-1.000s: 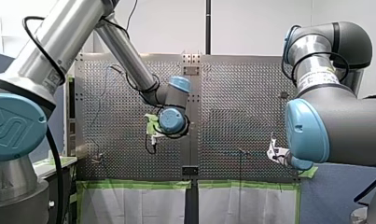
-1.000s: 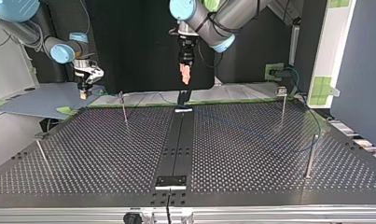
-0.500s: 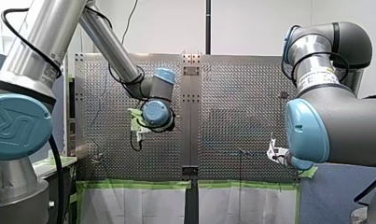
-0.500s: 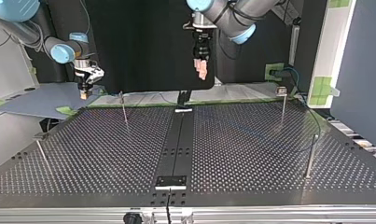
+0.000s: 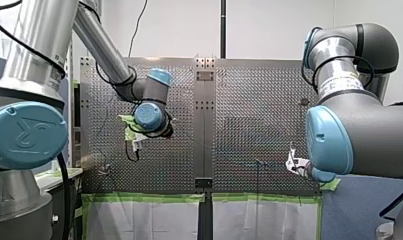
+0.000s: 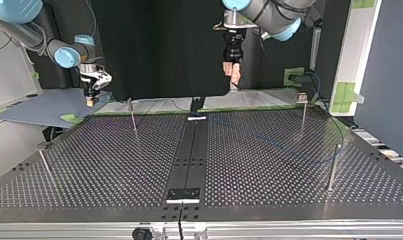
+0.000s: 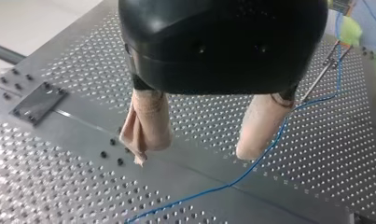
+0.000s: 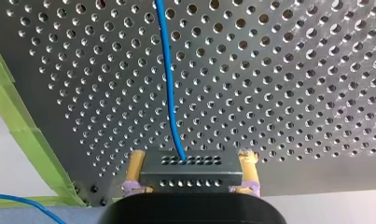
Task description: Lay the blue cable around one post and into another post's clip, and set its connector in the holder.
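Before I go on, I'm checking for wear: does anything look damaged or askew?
One pad of my left gripper looks creased and frayed at its tip; the other pad is smooth. My right gripper holds the connector squarely. Nothing else stands out.

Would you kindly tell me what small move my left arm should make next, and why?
Probably lower my left claw toward the blue cable lying beneath it: it hangs open and empty above the table, while my right claw already grips the connector.
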{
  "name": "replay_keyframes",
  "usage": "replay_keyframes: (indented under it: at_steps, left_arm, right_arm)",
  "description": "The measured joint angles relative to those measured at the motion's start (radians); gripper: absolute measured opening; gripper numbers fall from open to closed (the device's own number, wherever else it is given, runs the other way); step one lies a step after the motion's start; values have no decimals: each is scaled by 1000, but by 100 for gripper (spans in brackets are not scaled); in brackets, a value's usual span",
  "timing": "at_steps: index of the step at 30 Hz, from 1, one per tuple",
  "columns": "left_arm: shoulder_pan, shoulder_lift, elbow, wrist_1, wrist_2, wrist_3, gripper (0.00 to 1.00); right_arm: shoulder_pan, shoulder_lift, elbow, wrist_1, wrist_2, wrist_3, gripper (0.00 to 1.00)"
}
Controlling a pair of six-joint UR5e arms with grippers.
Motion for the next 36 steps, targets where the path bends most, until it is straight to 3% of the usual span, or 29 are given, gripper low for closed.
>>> replay_keyframes:
  at_steps: [21,27,36]
  left_arm:
    - [177,177,14,28,169,-177,100]
    - [231,231,18,24,138,-222,100]
    - [313,313,19,2,57,-223,100]
  right_arm:
    - [1,3,0,1,0,-4,0]
    - [2,3,0,1,0,-4,0]
    - [1,4,0,0,0,-4,0]
